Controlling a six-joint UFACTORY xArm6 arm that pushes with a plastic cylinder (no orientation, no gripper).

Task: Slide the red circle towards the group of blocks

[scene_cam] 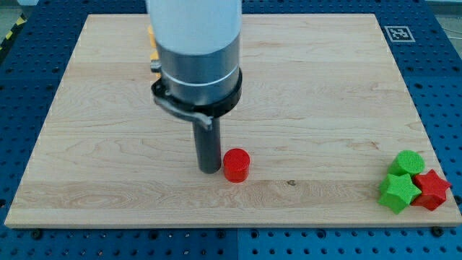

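Note:
The red circle sits on the wooden board a little below the middle. My tip rests on the board just to the left of the red circle, almost touching it. The group of blocks lies at the view's bottom right: a green circle, a green star and a red star, packed close together.
The arm's wide grey and white body hangs over the board's upper left part. A yellow and orange block peeks out behind it at its left side, mostly hidden. The board's right edge lies near the group.

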